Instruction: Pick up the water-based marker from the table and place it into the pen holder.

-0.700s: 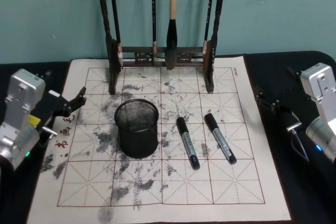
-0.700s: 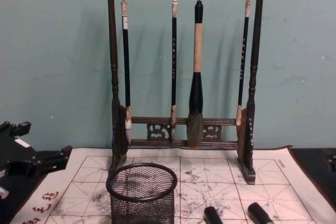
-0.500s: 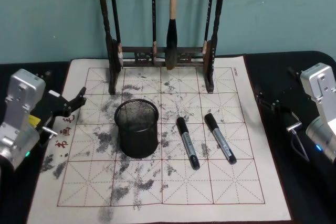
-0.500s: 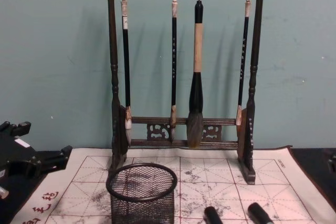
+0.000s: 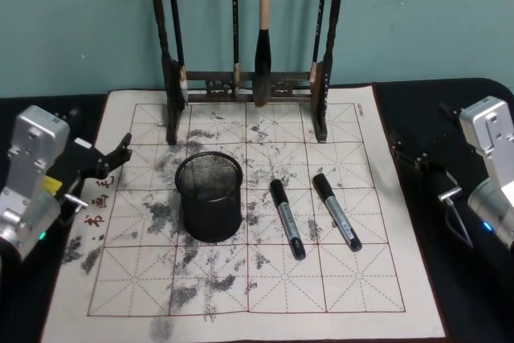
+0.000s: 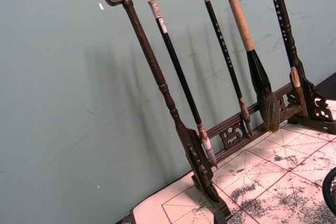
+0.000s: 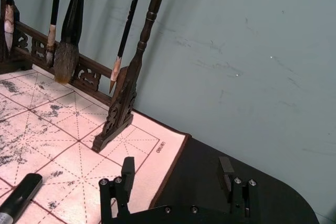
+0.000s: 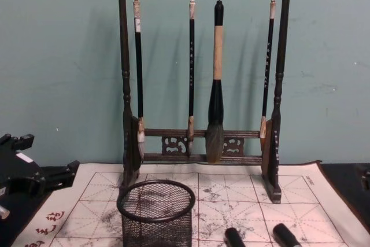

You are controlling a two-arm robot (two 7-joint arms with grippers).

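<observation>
Two black markers with grey barrels lie on the cream cloth of the table point(image 5: 401, 311); one marker point(image 5: 287, 218) lies right of the pen holder and the other marker point(image 5: 336, 210) farther right. The pen holder point(image 5: 210, 196), a black mesh cup, stands upright left of centre, and its rim shows in the chest view point(image 8: 156, 199). My left gripper point(image 5: 101, 128) hovers open over the cloth's left edge, apart from the cup. My right gripper point(image 7: 177, 170) is open over the black tabletop beyond the cloth's right edge; a marker's cap point(image 7: 21, 192) shows to one side of it.
A tall dark wooden brush rack point(image 5: 250, 78) with several hanging brushes stands along the cloth's back edge, just behind the cup. A teal wall rises behind it. The cloth's front edge is bare of objects.
</observation>
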